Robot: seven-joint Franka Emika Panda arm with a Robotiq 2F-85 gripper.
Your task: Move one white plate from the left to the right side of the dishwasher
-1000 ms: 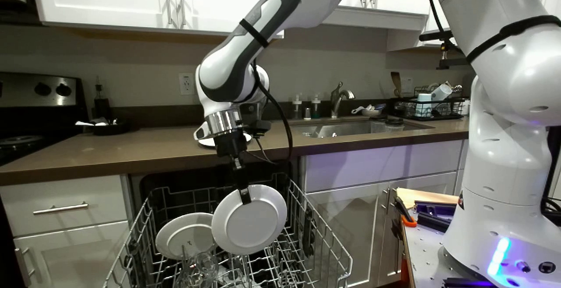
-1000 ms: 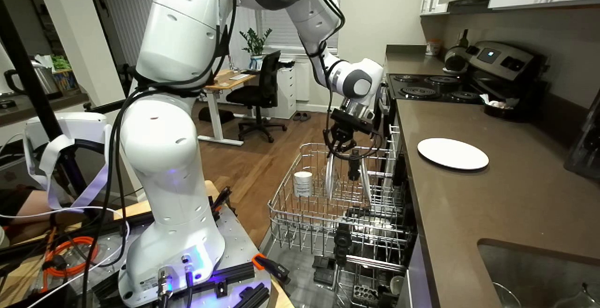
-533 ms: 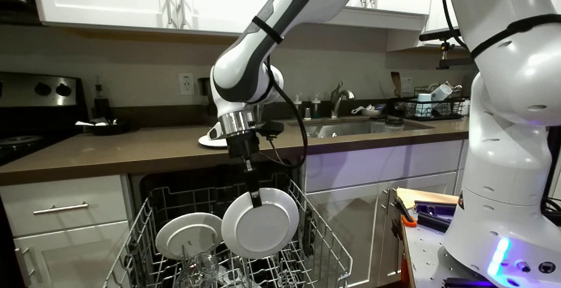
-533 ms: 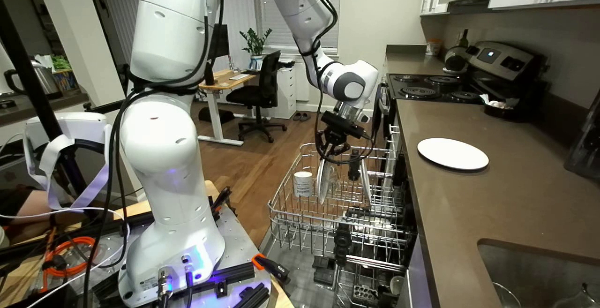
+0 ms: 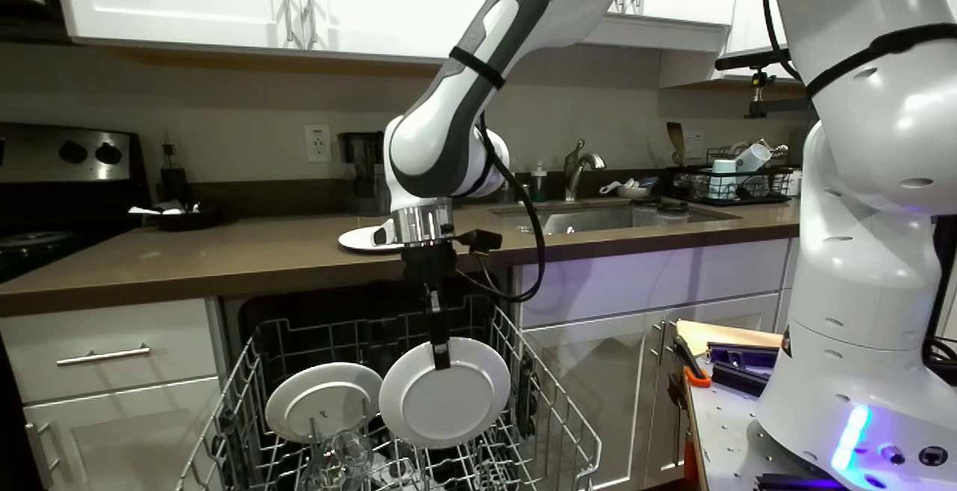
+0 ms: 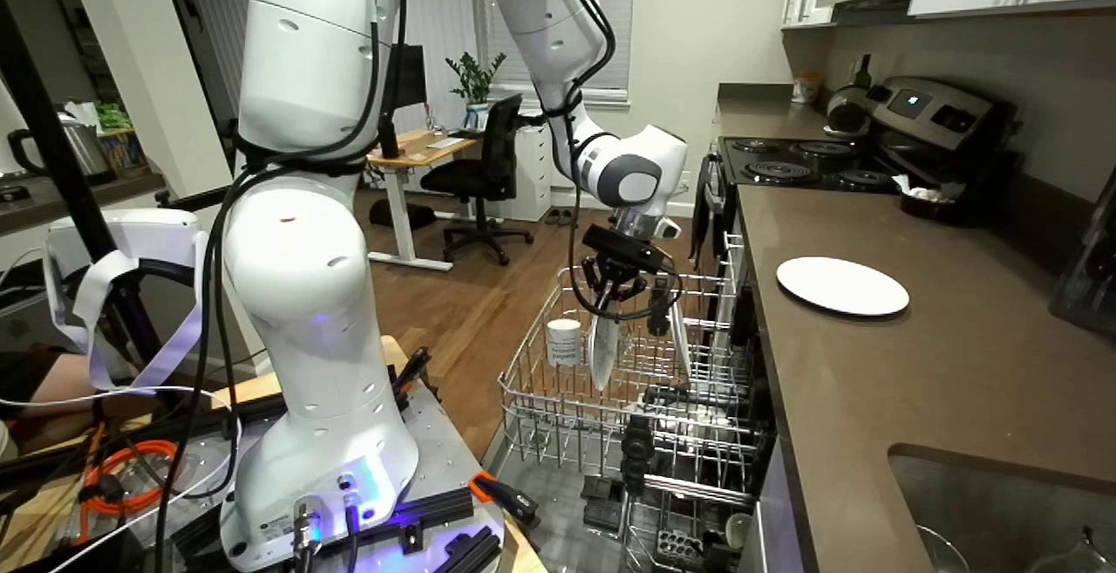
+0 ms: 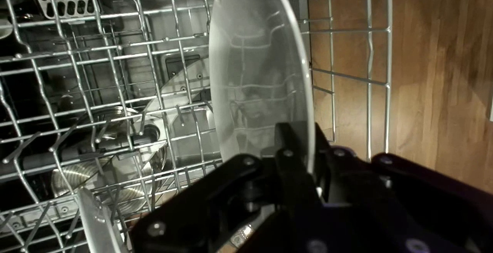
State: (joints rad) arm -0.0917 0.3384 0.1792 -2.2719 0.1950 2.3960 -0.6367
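In the pale grey wire dishwasher rack are carried 1 round white ceramic plate, clear glassware and 1 white cylindrical cup; on the brown countertop, another round white plate.

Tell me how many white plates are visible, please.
3: one white plate in the claw, another plate in the rack, a third plate on the counter; more may be hidden.

Legible text: none | white cup: print unreadable | racked plate: mark unreadable | stove display: unreadable
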